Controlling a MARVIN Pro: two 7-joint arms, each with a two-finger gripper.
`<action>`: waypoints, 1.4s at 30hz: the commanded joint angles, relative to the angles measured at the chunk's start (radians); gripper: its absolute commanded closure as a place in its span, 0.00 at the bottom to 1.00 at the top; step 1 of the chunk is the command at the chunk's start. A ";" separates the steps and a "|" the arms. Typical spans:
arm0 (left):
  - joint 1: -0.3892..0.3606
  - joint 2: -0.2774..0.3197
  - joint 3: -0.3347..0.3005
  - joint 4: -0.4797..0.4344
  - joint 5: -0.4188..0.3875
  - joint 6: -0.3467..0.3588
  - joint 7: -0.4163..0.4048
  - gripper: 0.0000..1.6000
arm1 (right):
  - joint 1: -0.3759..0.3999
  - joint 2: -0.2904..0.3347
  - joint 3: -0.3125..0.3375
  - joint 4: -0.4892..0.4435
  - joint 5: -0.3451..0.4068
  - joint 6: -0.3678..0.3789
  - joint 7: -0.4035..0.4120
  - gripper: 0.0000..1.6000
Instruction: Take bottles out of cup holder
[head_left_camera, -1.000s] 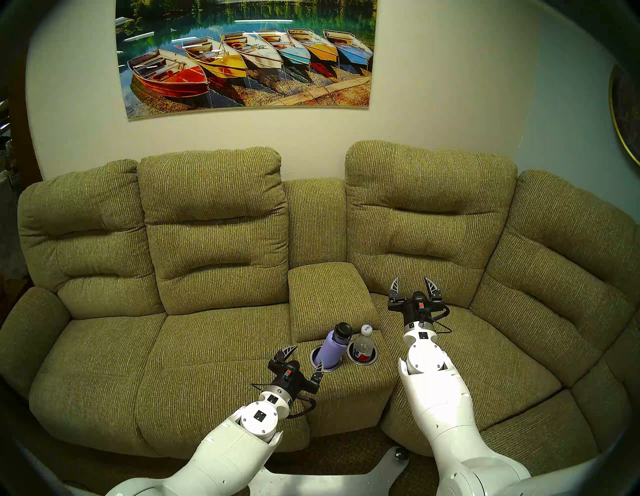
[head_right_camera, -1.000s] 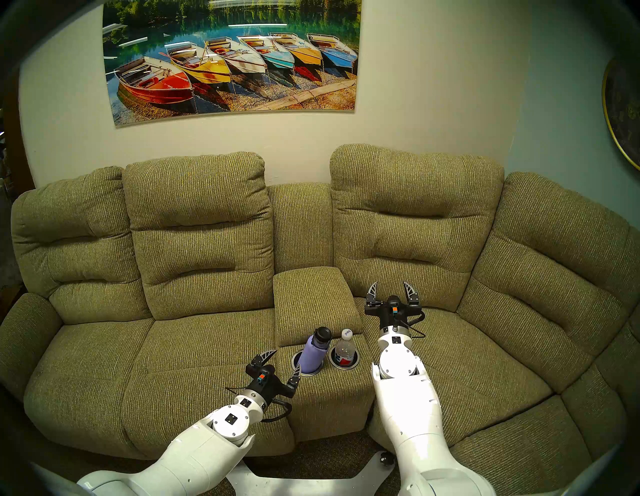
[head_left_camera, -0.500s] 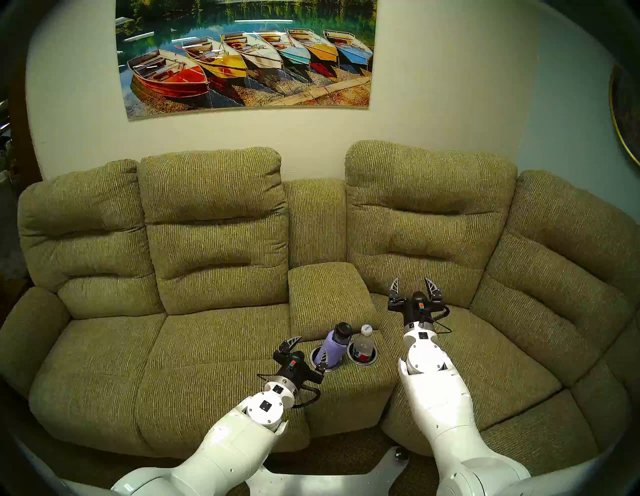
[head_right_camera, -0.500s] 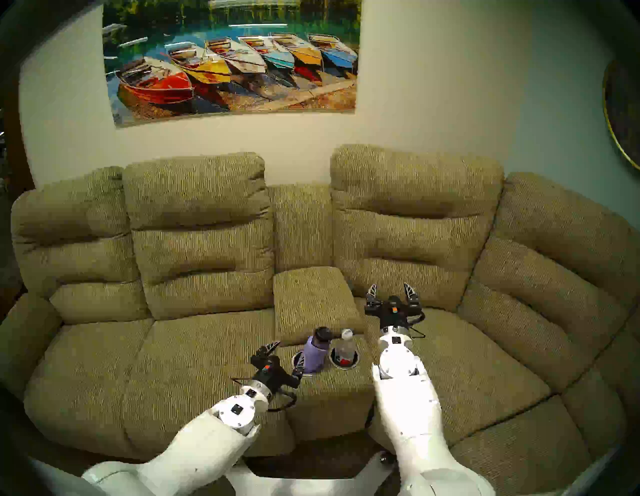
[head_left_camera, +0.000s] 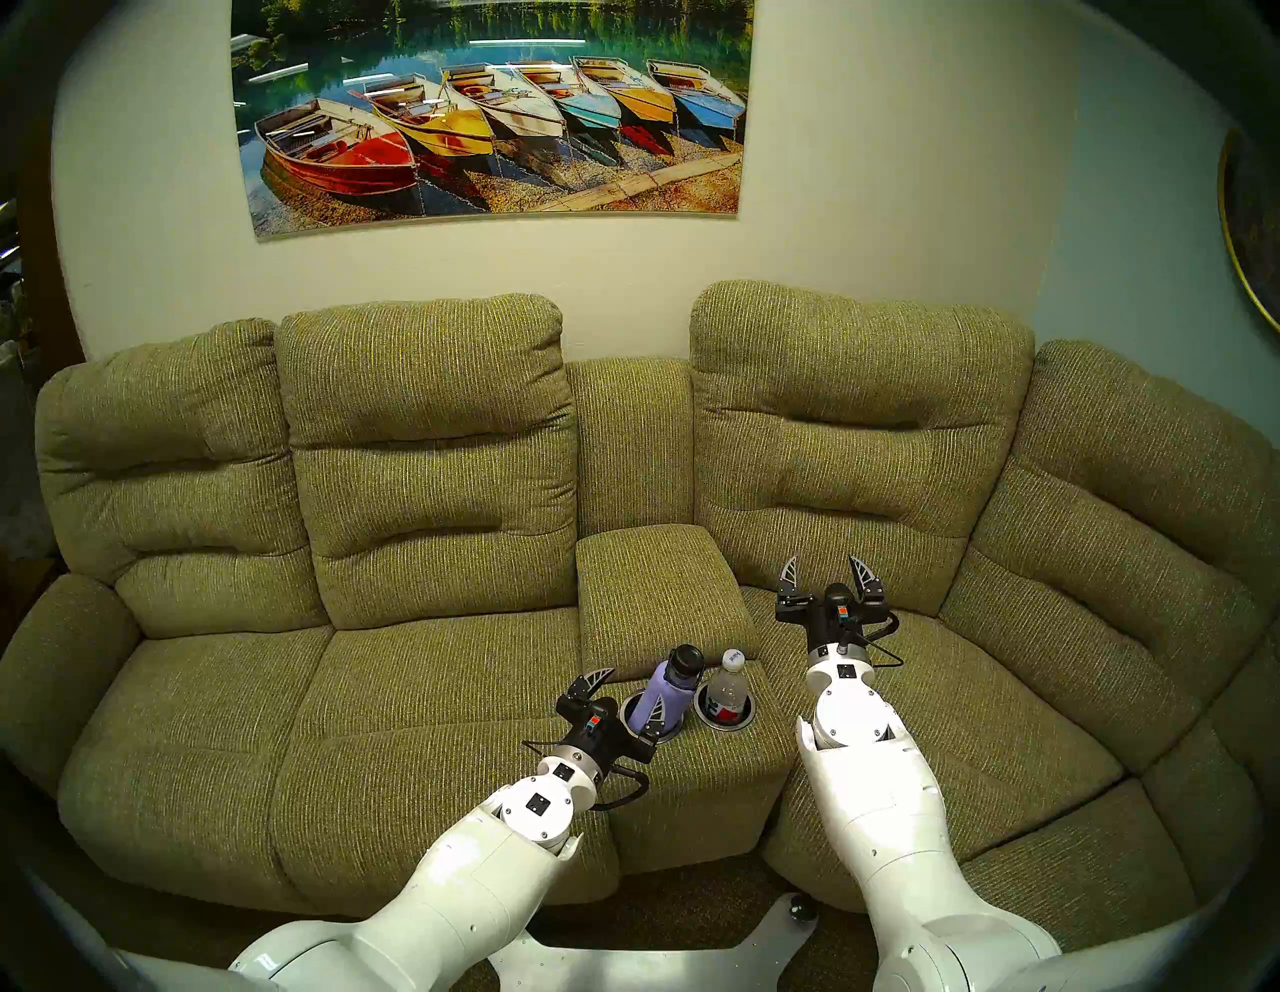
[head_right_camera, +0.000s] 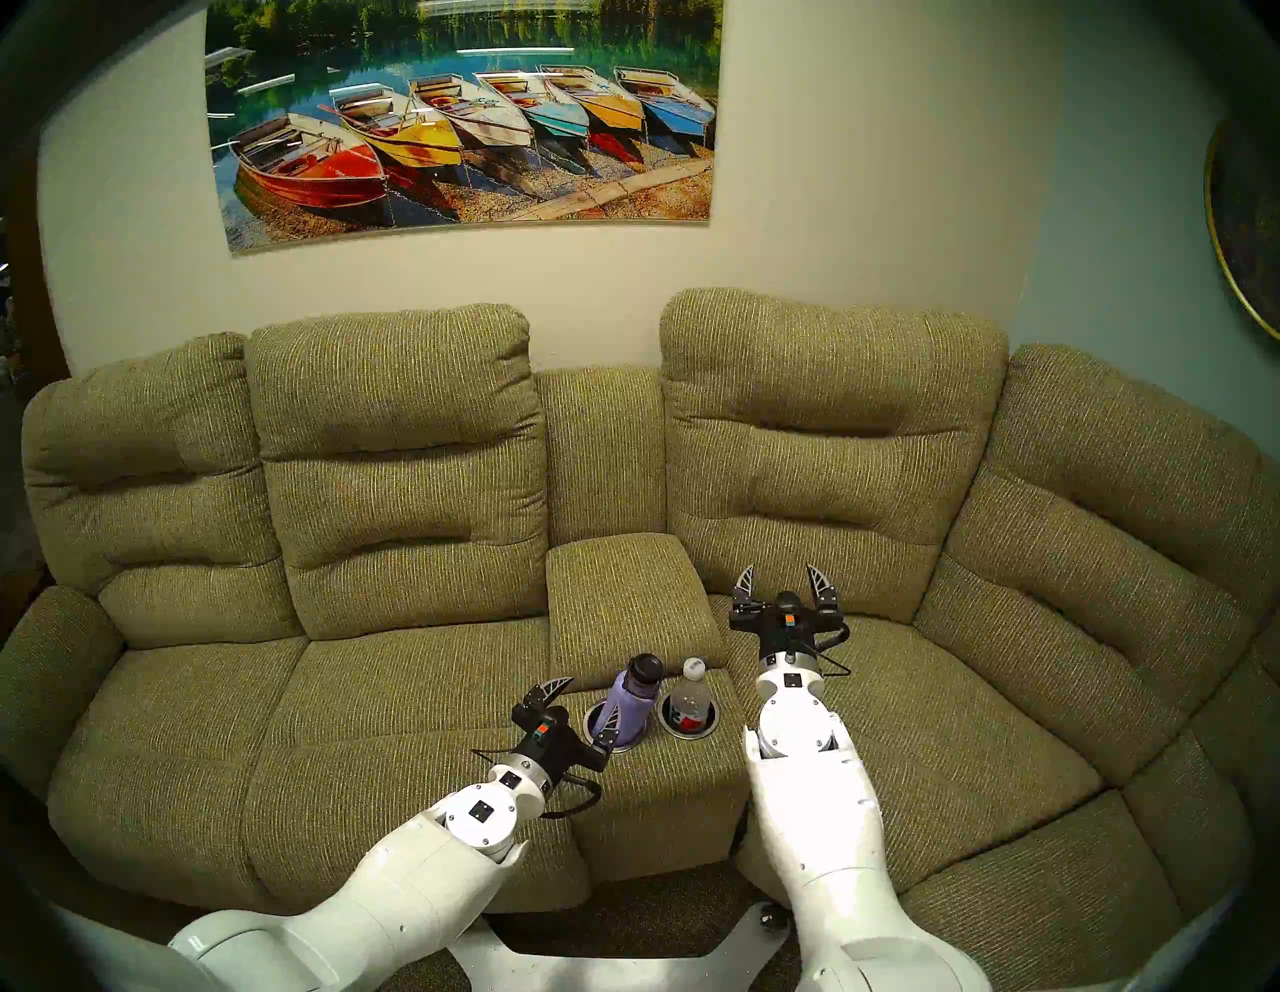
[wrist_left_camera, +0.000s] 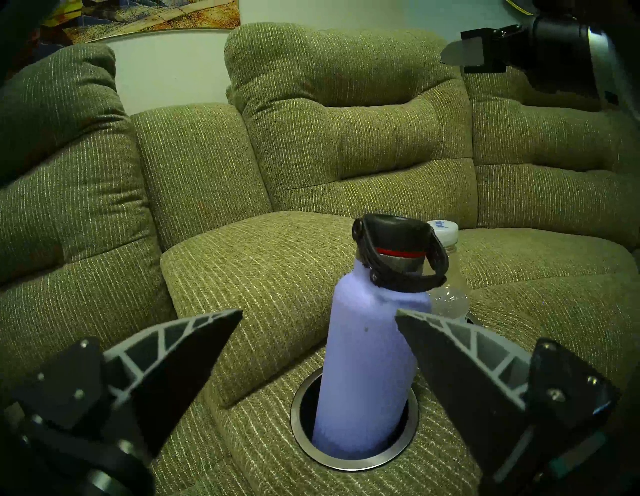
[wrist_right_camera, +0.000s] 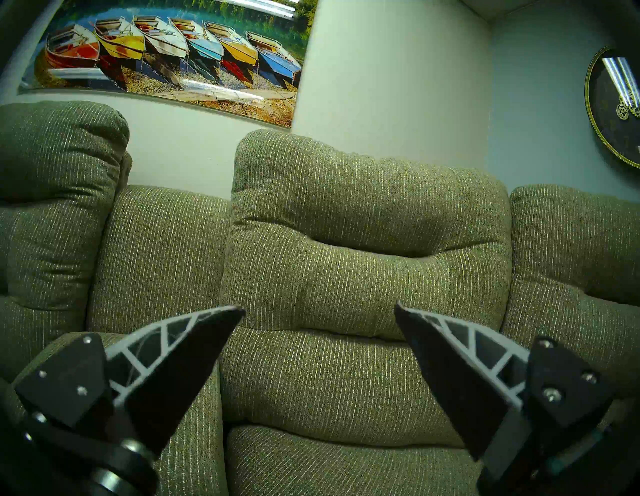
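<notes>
On the sofa's centre console (head_left_camera: 686, 769) sit two cup holders side by side near its front edge, each a black well with a silver rim, and each has one bottle in it, so two bottles total. Left well (wrist_left_camera: 353, 459) holds the flask (wrist_left_camera: 367, 374), lavender with a black cap and carry loop, leaning a bit. Right well (head_left_camera: 724, 722) holds the plastic bottle (head_left_camera: 729, 689), clear, white cap, red-white-blue label. There's tiny blue print on the cap, but it's too small to read, and the label's brand is unreadable too.

Left gripper (wrist_left_camera: 318, 311) is wide open and holding nothing; the flask stands between its two fingers in the wrist view, with one finger overlapping the flask's side, and I can't tell if it touches. Right gripper (head_left_camera: 826, 571) is also spread wide and empty, up over the seat to the right of the console, pointing at the backrest.

Wall behind has one big print (head_left_camera: 492, 111) showing six rowboats.
</notes>
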 joint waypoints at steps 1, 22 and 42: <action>-0.035 -0.021 0.003 0.015 0.012 -0.013 0.015 0.00 | 0.010 0.001 -0.001 -0.018 0.000 -0.002 0.001 0.00; -0.124 -0.074 0.012 0.166 0.012 -0.034 -0.004 0.00 | 0.011 0.001 -0.001 -0.017 0.000 -0.003 0.001 0.00; -0.226 -0.137 0.027 0.314 0.014 -0.065 -0.008 0.00 | 0.011 0.001 -0.001 -0.017 0.000 -0.003 0.001 0.00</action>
